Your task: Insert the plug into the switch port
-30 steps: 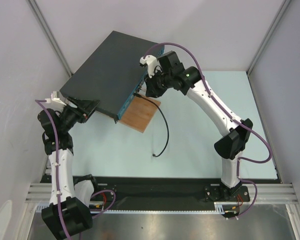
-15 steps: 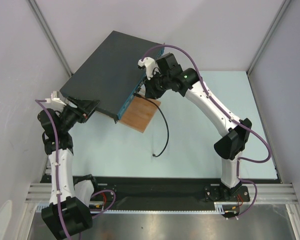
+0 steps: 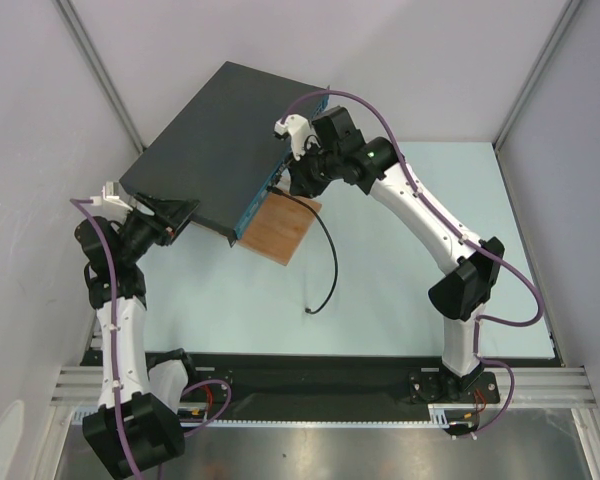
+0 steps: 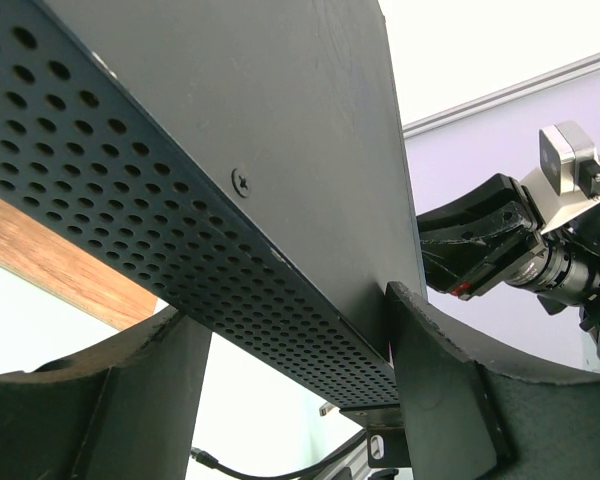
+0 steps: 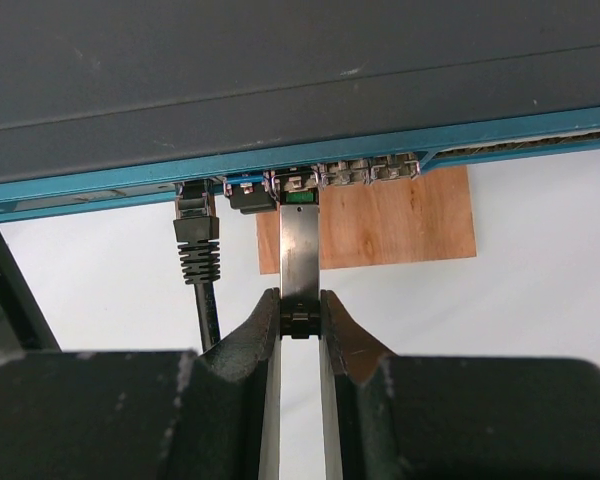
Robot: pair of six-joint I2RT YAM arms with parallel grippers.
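The switch [image 3: 215,130] is a flat dark grey box with a teal front face [image 5: 80,190] bearing a row of small sockets. My right gripper [image 5: 300,305] is shut on the plug [image 5: 300,250], a slim metal bar. The plug's front end sits at the mouth of a socket in the middle of the row. In the top view the right gripper [image 3: 290,185] is against the switch's front edge. My left gripper [image 4: 290,320] is closed on the switch's near left corner [image 4: 280,300], one finger above and one below. It also shows in the top view [image 3: 175,215].
A black cable [image 5: 197,235] is plugged into a socket left of the plug and trails over the table to a loose end [image 3: 310,310]. A brown wooden board [image 3: 280,228] lies under the switch's front edge. Enclosure walls stand close behind and to the left.
My right wrist has shifted slightly down and left toward the switch's front face. The left arm and the switch have not moved.
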